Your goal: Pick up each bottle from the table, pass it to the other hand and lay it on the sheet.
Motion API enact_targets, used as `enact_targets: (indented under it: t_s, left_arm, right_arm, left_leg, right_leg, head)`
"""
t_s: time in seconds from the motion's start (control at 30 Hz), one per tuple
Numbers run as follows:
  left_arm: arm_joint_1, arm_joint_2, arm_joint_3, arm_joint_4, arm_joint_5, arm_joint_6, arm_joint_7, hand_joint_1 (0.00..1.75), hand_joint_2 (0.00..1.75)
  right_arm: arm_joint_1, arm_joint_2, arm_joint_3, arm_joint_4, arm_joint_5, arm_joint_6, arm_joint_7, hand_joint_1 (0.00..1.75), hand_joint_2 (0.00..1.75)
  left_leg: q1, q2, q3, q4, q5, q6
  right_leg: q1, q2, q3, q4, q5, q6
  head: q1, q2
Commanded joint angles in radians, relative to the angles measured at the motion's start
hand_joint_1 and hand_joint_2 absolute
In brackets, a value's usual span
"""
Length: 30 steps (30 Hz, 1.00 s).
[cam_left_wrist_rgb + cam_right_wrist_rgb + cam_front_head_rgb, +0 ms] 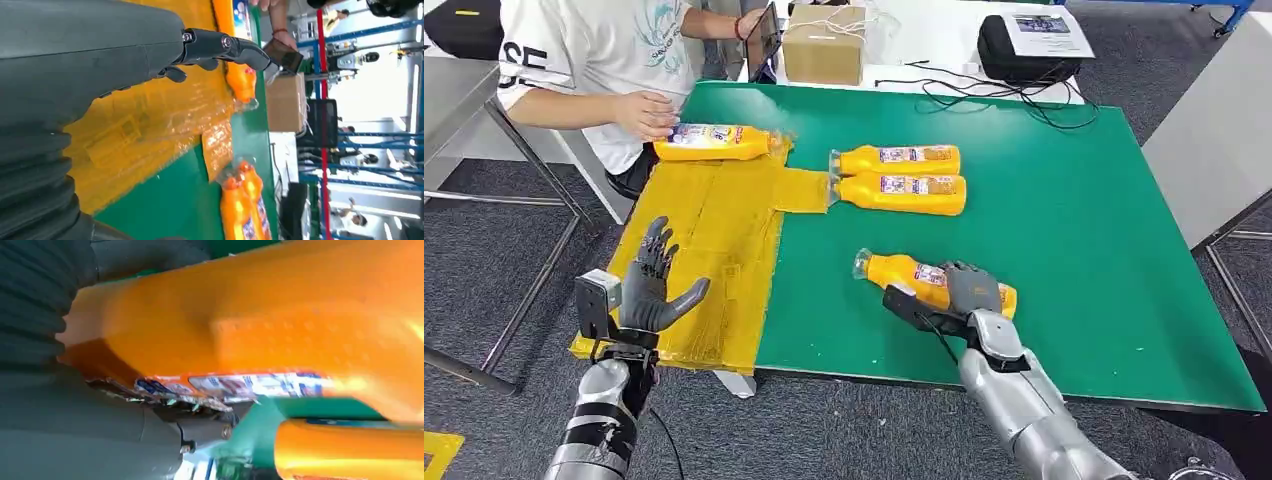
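Under right hand, bottle, gripped

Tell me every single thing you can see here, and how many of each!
Orange plastic bottles: four, lying down. One on the yellow sheet under a person's hand; two side by side on the mat; one near the front edge under the robot's right hand.
Yellow sheet: one, on the table's left part.
Green table mat: one, covering the table.
Brown cardboard box: one, beyond the mat.
Black case with a paper on top: one, far right.
Black cables: a tangle, at the far edge.
Person in a white shirt: one, far left, hand on a bottle.
Left hand: open, above the sheet.
Right hand: gripping the near bottle.
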Motion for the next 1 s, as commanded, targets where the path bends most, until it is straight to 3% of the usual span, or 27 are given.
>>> enact_targets:
  t_s: [0.03, 0.17, 0.43, 1.0]
  left_arm:
    - [-0.14, 0.028, -0.065, 0.19, -0.076, 0.111, 0.05, 0.0, 1.75]
    - [-0.178, 0.021, -0.088, 0.254, -0.083, 0.131, 0.067, 0.0, 1.75]
    - [-0.264, -0.016, -0.153, 0.365, -0.058, 0.123, 0.116, 0.0, 1.75]
    - [-0.285, -0.067, -0.229, 0.307, 0.133, -0.044, 0.147, 0.0, 1.75]
  right_arm:
    - [-0.116, 0.056, -0.058, 0.216, -0.27, 0.109, -0.246, 1.75, 1.75]
    - [-0.122, 0.1, -0.088, 0.212, -0.361, 0.079, -0.276, 1.75, 1.75]
    - [-0.128, 0.233, -0.094, 0.124, -0.46, -0.165, -0.315, 1.75, 1.75]
    - [-0.103, 0.299, 0.004, 0.072, -0.526, -0.225, -0.453, 1.75, 1.75]
  left_leg:
    - [0.001, 0.0, 0.004, 0.0, -0.002, -0.002]
    - [0.001, 0.004, 0.006, -0.001, 0.0, -0.001]
    - [0.001, 0.005, 0.005, 0.0, -0.001, -0.003]
    - [0.001, 0.003, 0.001, 0.001, -0.001, -0.003]
  right_leg:
    - [0.001, 0.0, 0.004, 0.001, -0.002, -0.002]
    - [0.001, 0.001, 0.003, -0.001, 0.002, -0.004]
    - [0.002, 0.003, 0.001, 0.002, 0.001, -0.005]
    - [0.002, 0.002, 0.0, 0.001, 0.001, -0.005]
  head:
    - [0.0, 0.0]
    - [0.0, 0.0]
    - [0.0, 0.0]
    - [0.0, 0.0]
